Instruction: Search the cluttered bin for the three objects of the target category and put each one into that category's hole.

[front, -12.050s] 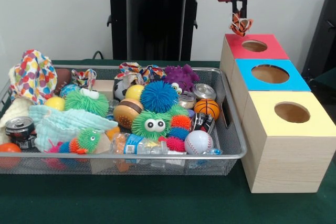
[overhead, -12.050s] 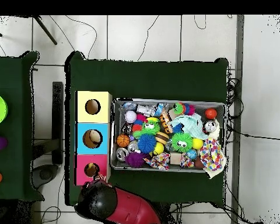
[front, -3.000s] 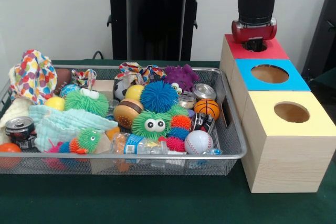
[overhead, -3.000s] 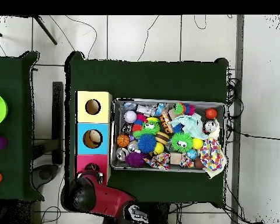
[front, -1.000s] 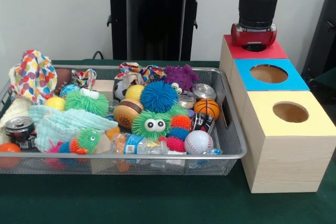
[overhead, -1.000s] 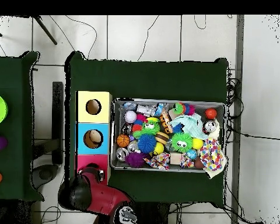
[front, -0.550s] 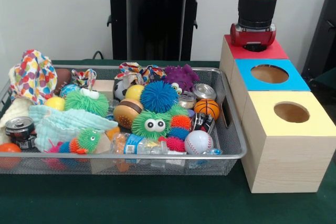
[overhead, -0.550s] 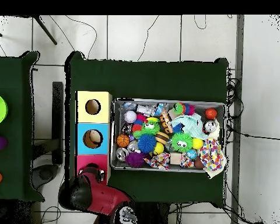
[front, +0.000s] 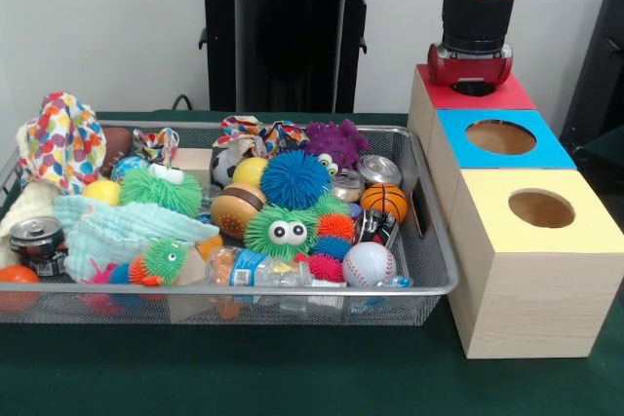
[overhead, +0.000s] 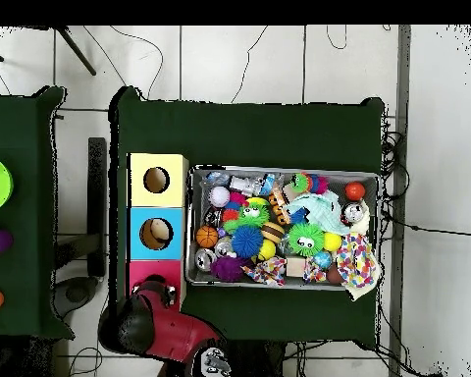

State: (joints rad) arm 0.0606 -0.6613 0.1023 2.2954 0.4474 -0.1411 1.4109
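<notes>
The red and black gripper (front: 472, 85) is lowered onto the red-topped wooden box (front: 507, 94); whether the jaws are spread cannot be told. The toy-crowded wire mesh bin (front: 429, 241) is seen beside it.

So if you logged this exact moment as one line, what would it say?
arm: over red box, wrist at its hole | gripper: hidden | blue box, yellow box: holes uncovered | bin: full of toys

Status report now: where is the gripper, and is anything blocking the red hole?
Gripper down at red box, fingers hidden. Held item: cannot tell. Arm covers the red hole. Bin full.
</notes>
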